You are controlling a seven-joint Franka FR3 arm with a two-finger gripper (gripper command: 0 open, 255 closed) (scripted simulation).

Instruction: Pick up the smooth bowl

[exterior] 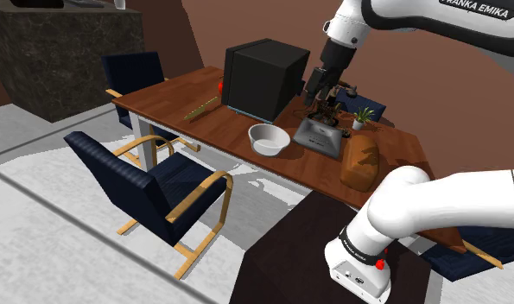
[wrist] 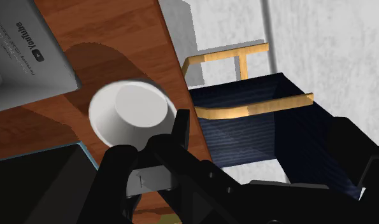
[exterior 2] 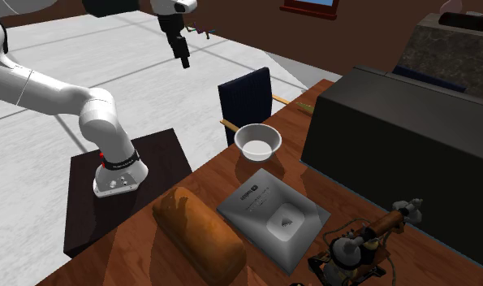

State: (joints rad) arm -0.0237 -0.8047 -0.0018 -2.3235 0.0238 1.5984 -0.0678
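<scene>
The smooth white bowl [exterior: 269, 138] stands upright on the brown wooden table [exterior: 173, 97], close to the edge that faces the chairs. The second exterior view has the bowl [exterior 2: 258, 142] between the black box and the table's edge. My black gripper [exterior: 319, 91] hangs in the air well above the table, up and to the shoulder view's right of the bowl. It is open and holds nothing. In the second exterior view the gripper [exterior 2: 183, 58] floats high over the floor side of the table. In the wrist view the bowl [wrist: 132, 113] lies just beyond the gripper [wrist: 153, 153].
A large black box [exterior: 263, 78] stands behind the bowl. Beside the bowl lie a grey plaque [exterior: 320, 136] and a bread loaf [exterior: 361, 161]. A small ornament [exterior 2: 369, 240] and a potted plant [exterior: 363, 117] stand further back. Dark blue armchairs [exterior: 151, 181] stand beside the table.
</scene>
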